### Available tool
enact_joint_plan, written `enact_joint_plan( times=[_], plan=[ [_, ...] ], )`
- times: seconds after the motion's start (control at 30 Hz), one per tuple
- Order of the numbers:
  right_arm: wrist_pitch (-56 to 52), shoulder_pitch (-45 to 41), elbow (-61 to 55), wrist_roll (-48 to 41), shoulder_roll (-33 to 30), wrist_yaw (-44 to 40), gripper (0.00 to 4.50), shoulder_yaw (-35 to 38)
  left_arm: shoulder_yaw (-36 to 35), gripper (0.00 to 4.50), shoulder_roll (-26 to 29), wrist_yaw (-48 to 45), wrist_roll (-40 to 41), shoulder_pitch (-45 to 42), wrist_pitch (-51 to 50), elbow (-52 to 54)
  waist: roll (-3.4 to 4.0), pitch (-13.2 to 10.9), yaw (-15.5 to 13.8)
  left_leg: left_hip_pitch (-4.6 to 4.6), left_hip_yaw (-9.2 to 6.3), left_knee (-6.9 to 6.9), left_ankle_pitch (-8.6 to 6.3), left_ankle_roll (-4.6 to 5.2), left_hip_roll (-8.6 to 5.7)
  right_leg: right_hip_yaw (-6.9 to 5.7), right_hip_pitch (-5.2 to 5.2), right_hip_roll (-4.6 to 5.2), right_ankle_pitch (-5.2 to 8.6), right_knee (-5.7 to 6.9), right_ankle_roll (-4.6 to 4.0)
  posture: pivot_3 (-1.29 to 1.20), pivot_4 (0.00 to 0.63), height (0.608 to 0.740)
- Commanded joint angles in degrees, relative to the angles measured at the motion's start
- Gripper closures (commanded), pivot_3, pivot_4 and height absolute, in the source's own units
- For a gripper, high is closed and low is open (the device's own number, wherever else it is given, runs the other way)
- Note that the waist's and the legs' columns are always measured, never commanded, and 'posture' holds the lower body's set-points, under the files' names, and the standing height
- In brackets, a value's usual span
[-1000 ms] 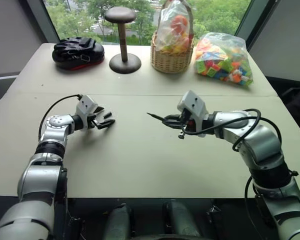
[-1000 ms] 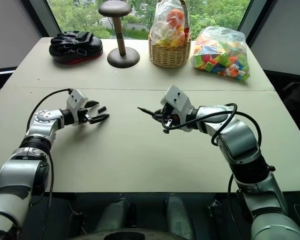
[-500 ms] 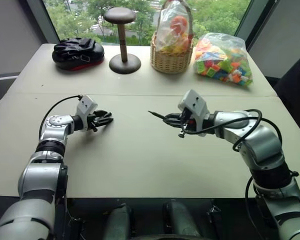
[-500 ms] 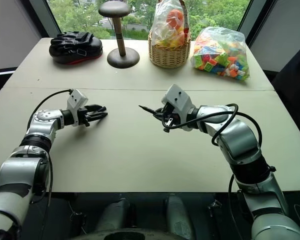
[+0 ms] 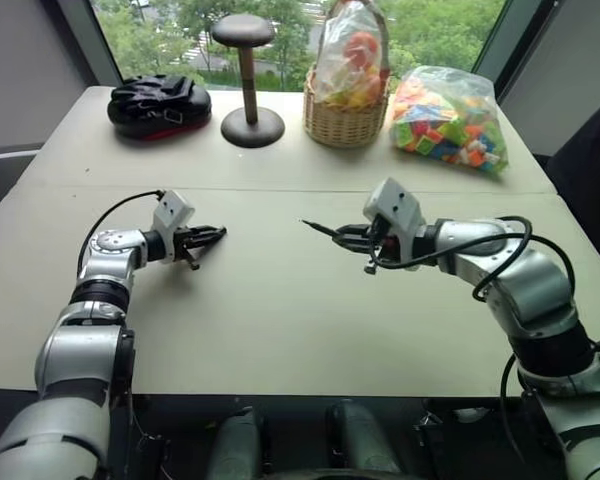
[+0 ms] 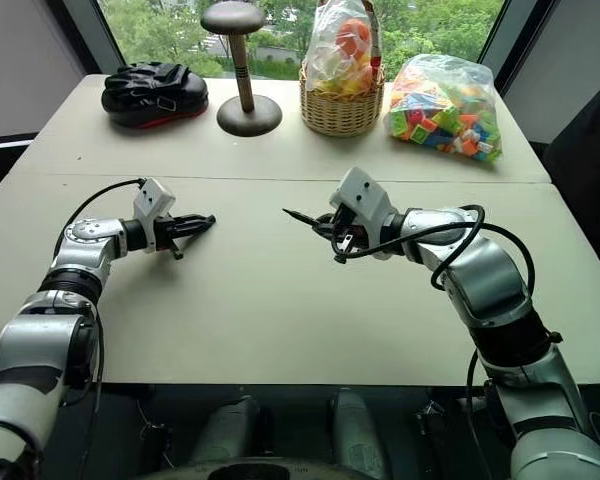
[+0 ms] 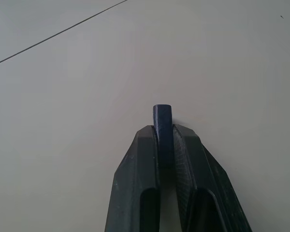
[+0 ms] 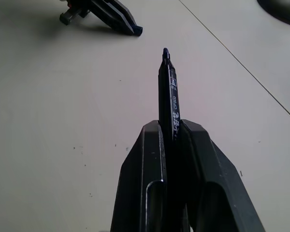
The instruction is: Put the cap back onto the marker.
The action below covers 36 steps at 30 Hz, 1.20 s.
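Between the arms above the table [image 5: 280, 330], the cap [image 7: 163, 121] sits clamped in the left gripper [image 5: 212, 235], the marker [image 8: 168, 92] clamped in the right gripper [image 5: 352, 238], tips facing, well apart. Both are in hand; next comes aligning tip with cap and closing the gap.

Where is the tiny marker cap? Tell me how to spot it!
Find the beige table, then the robot's left gripper, on the near half across from the basket. The cap is the stubby dark cylinder poking out between its shut jaws. It is far shorter than the long pointed marker held in the right gripper.
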State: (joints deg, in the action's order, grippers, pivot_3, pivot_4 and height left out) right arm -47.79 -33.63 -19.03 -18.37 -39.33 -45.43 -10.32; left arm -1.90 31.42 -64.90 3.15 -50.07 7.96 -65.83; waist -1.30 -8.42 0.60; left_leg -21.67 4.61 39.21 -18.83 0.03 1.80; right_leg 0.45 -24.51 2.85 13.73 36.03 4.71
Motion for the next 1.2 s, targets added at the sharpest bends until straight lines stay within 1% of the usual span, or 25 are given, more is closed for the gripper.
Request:
enact_joint_plan(
  times=[0.03,0.27,0.43,0.5,0.67,1.2],
  plan=[
    [7.12,-3.47,3.98,2.11,-3.21,-4.4,4.5,0.65,1.03,4.46,-0.33,-7.33,1.84,-3.9,-0.22,8.38,-0.01,-0.01,-0.03,-0.03,0.0,0.0,0.0,0.0,-0.01,0.0,-0.01,0.0,0.0,0.0,0.0,0.0,0.15,0.74],
    [15.65,-7.19,12.1,5.38,-5.46,-9.93,4.5,-0.28,3.41,4.46,-1.99,-15.18,4.23,-3.68,-5.03,22.07,0.01,-0.02,0.25,-0.07,0.0,-0.03,-0.04,0.07,0.01,0.04,-0.04,-0.1,0.0,-0.01,0.0,0.0,0.15,0.74],
    [18.52,-9.56,15.38,6.93,-4.7,-11.65,4.5,-0.21,3.74,4.46,-4.55,-15.31,6.39,-4.05,-9.36,27.59,0.02,-0.03,0.21,-0.06,-0.01,-0.03,-0.04,0.07,0.03,0.06,-0.05,-0.12,0.0,0.0,0.01,0.0,0.15,0.74],
    [18.91,-9.95,15.61,7.25,-4.2,-11.83,4.5,-0.28,3.68,4.46,-6.1,-14.47,7.06,-4.44,-9.96,27.88,0.02,-0.03,0.15,-0.05,-0.01,-0.02,-0.04,0.07,0.04,0.07,-0.05,-0.12,0.0,0.0,0.01,0.0,0.15,0.74],
    [19.17,-10.45,15.61,7.66,-3.2,-12.3,4.5,-0.58,3.2,4.46,-7.81,-12.76,7.54,-4.95,-10.27,26.24,0.02,-0.03,0.13,-0.06,-0.01,-0.01,-0.04,0.06,0.04,0.07,-0.05,-0.12,0.0,0.01,0.01,0.0,0.15,0.74],
    [18.53,-10.63,14.47,8.26,-1.07,-13.04,4.5,-1.05,3.52,4.46,-9.89,-11.09,7.52,-5.24,-8.59,24.94,0.02,-0.03,0.1,-0.07,-0.01,-0.01,-0.03,0.06,0.03,0.07,-0.05,-0.11,0.0,0.01,0.01,0.0,0.15,0.74]
  ],
)
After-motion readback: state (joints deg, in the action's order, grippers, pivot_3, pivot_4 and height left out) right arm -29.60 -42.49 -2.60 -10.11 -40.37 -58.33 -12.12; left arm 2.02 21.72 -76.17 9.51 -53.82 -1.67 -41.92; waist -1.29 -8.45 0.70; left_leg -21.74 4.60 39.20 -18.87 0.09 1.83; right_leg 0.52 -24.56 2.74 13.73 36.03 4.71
